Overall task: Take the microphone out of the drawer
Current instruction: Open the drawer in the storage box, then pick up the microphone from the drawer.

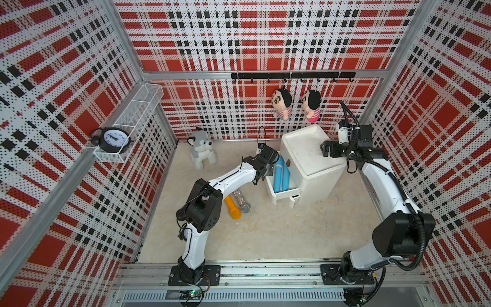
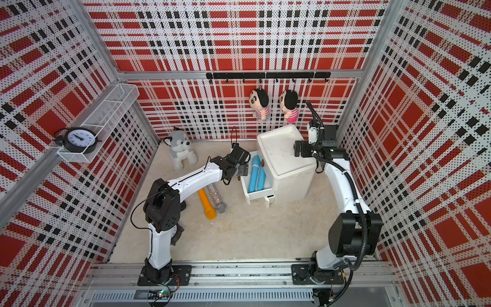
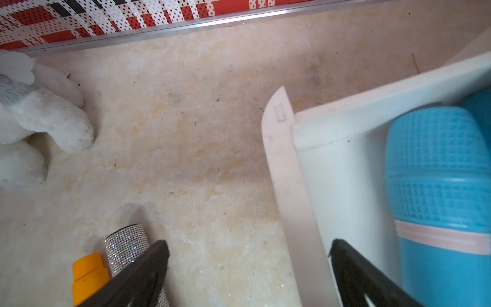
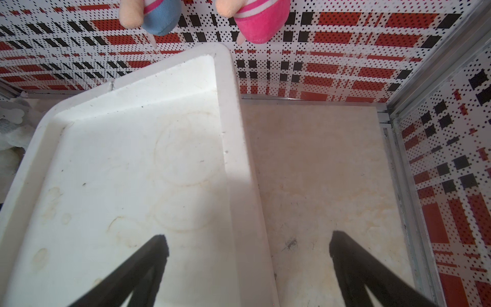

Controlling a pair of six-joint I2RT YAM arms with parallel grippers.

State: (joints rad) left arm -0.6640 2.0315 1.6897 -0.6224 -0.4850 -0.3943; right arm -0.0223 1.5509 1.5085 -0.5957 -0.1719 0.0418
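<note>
Blue microphones (image 1: pixel 279 175), two, lie in one drawer (image 1: pixel 288 194).

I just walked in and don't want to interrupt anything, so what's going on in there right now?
The left gripper, open and empty, is at the open drawer of the white cabinet, right beside two blue microphones lying inside. Nothing is gripped yet. The right gripper, also open, hangs over the edge of the cabinet's top and holds nothing. An orange microphone and a glittery silver microphone lie side by side on the floor.
</note>
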